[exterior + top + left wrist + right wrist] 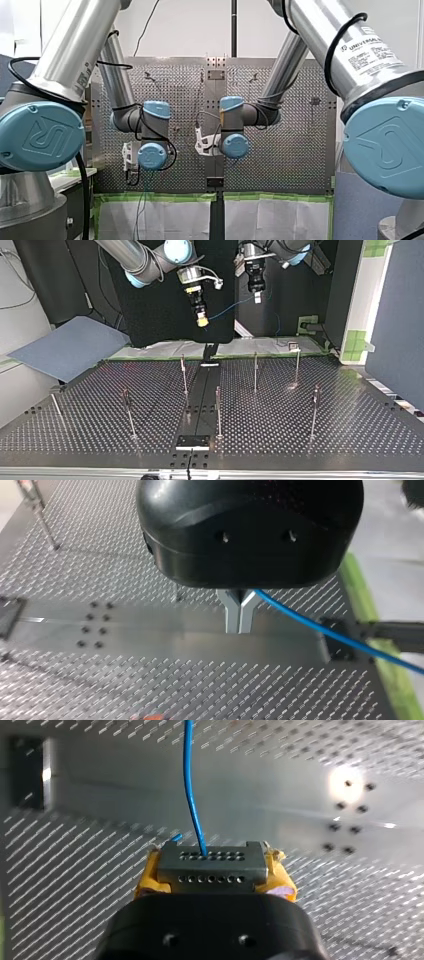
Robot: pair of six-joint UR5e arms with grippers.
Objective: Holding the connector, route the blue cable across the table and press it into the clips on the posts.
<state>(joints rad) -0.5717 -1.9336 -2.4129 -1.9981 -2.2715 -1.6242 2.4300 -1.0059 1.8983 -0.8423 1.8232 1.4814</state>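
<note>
In the right wrist view my right gripper (212, 866) has its yellow pads (148, 872) shut on a grey connector (210, 870) with two rows of holes. The blue cable (192, 795) leaves the connector's face and runs ahead over the table. My left gripper (240, 628) has its metal fingers shut on the blue cable (320, 630), which trails off to one side. In the top view both grippers hang high behind the table's far edge, my right gripper (201, 317) left of my left gripper (256, 296), with the cable (232, 306) stretched between them. Several thin posts (255, 371) stand on the table.
A dark rail (200, 400) runs down the middle of the perforated table (350, 425), ending in a black block (192, 441) at the near edge. Posts stand on both sides of it (127, 410) (315, 410). A blue-grey sheet (70, 347) lies at the top view's left.
</note>
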